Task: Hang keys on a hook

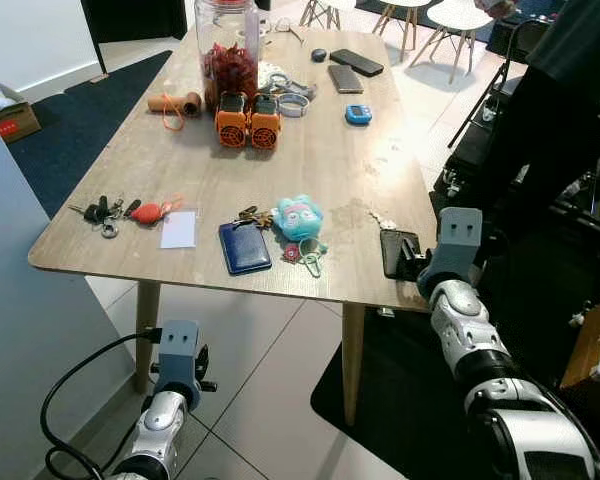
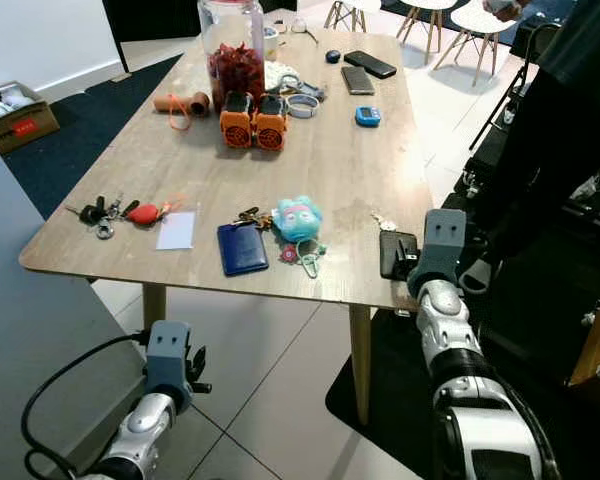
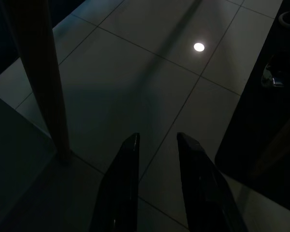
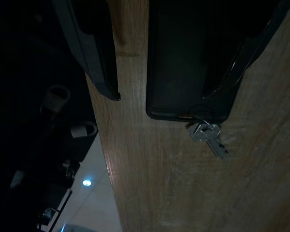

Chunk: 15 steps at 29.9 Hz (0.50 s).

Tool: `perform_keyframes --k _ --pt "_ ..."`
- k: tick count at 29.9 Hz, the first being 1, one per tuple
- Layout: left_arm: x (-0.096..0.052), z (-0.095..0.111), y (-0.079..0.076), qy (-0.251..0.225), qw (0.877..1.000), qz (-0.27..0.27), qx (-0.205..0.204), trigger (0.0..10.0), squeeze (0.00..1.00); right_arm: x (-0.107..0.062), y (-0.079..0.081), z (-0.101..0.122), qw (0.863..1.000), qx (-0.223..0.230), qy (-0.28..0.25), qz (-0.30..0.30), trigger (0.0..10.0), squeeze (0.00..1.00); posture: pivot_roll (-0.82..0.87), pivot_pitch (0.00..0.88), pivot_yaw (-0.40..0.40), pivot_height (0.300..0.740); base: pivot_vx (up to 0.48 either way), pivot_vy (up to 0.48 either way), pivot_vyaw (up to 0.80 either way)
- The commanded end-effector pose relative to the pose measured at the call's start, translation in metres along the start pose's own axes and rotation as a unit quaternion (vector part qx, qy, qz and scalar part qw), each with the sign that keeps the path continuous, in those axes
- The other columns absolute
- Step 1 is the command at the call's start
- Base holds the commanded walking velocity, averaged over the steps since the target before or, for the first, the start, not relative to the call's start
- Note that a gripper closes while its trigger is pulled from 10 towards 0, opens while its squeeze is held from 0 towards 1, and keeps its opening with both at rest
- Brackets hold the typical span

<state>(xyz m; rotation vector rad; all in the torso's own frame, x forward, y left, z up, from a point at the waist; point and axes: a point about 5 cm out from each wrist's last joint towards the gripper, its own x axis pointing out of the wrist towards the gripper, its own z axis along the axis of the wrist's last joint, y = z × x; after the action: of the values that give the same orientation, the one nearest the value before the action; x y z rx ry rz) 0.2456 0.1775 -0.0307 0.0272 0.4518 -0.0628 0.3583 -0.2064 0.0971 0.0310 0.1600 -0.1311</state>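
Observation:
A black key case (image 1: pixel 397 252) with a small bunch of silver keys (image 4: pixel 209 138) on its ring lies at the table's front right edge. My right gripper (image 4: pixel 162 96) is open and has one finger over the case. One finger (image 4: pixel 94 53) stands apart from the case with bare wood between, and the other is over the top of it. My left gripper (image 3: pixel 157 140) hangs open under the table beside a wooden leg (image 3: pixel 41 77), holding nothing. Two more key bunches lie on the table: black keys with a red fob (image 1: pixel 110 212), and keys on a blue plush toy (image 1: pixel 298 218).
On the wooden table (image 1: pixel 360 170) are a blue wallet (image 1: pixel 244 247), a white card (image 1: pixel 178 229), a glass jar (image 1: pixel 228 50), two orange gadgets (image 1: pixel 248 122) and phones (image 1: pixel 345 78). A person in dark clothes (image 1: pixel 570 100) stands at the right. A grey panel (image 1: pixel 20 330) is at my left.

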Motion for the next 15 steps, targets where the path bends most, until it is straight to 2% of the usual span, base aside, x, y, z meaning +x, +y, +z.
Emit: perform_keyframes --k 1,7,8,15 --pt "-0.003 -0.005 0.0 0.007 1.0 -0.001 -0.002 10.0 0.0 0.0 -0.005 -0.002 1.0 0.011 0.005 -0.015 10.0 0.0 0.07 0.071 -0.056 0.74 0.0 0.0 0.0" --pt "-0.004 -0.005 0.001 0.005 1.0 0.0 -0.004 10.0 0.0 0.007 0.002 0.01 1.0 0.019 -0.004 -0.008 10.0 0.0 0.08 0.099 -0.058 0.74 0.0 0.0 0.0" --pt "-0.004 -0.005 0.002 0.003 1.0 0.002 -0.007 10.0 0.0 0.008 0.007 0.013 1.0 0.014 -0.008 0.006 10.0 0.0 0.08 0.108 -0.062 0.74 0.0 0.0 0.0" --pt "-0.004 -0.003 0.002 -0.005 1.0 0.007 -0.015 10.0 0.0 0.011 0.014 0.017 1.0 0.014 -0.01 0.022 10.0 0.0 0.08 0.135 -0.07 0.74 0.0 0.0 0.0"
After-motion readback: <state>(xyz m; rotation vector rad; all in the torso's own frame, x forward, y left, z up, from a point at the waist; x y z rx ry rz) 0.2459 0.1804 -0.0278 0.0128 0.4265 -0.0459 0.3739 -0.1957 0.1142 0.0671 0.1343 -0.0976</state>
